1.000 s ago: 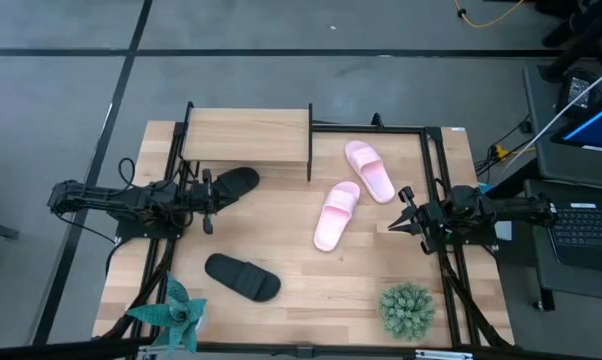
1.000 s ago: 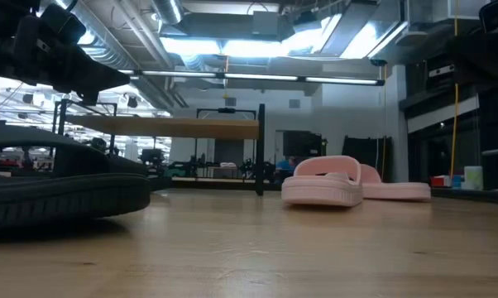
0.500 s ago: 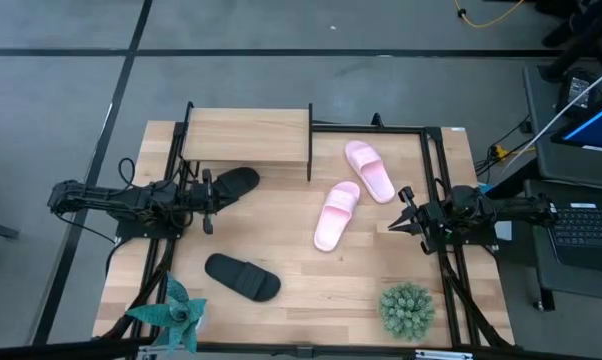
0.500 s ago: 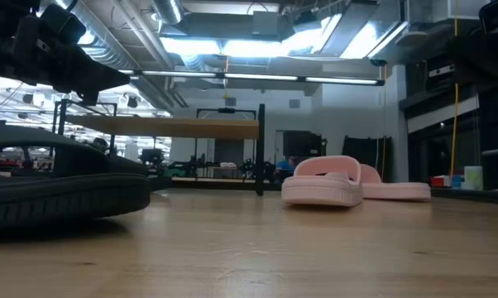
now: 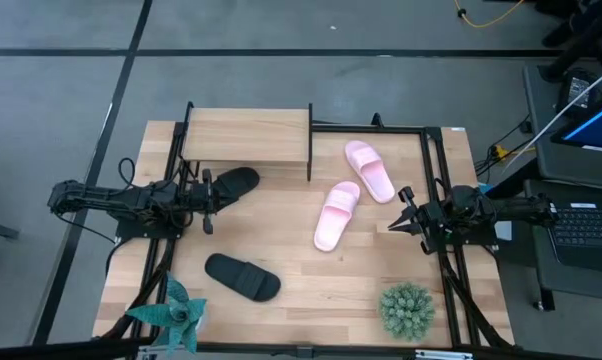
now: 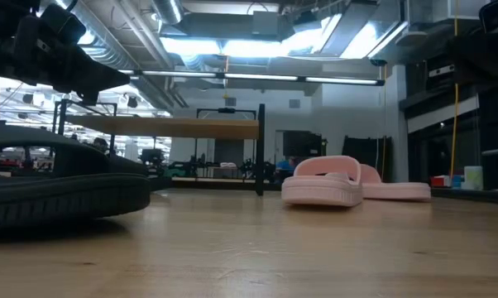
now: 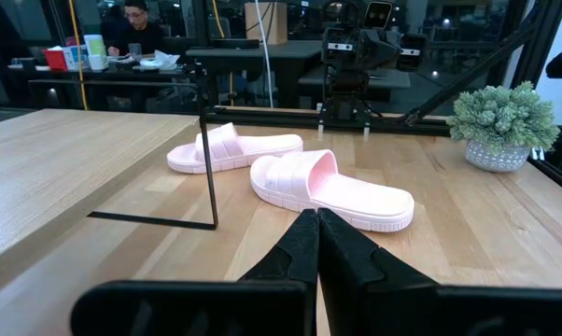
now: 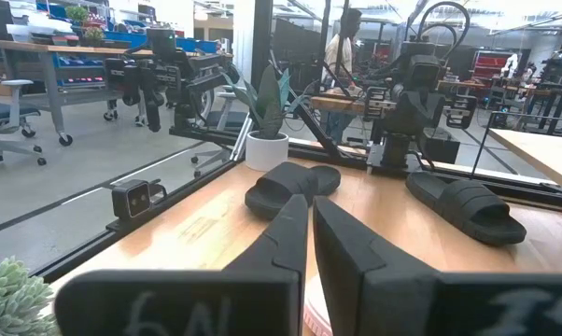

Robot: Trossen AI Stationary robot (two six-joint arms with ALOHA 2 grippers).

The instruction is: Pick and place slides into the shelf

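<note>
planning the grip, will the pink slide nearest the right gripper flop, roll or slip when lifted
The pink slide looks like thick moulded foam, so probably light and fairly stiff. Its flat sole lies level on the table, so rolling seems unlikely. The smooth arched strap may slip in narrow fingers.

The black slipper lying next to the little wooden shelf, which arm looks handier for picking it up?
The left. Its left gripper, fingers shut, sits right beside that black slide, just in front of the shelf. The right gripper waits across the table, nearer the pink pair.
</note>
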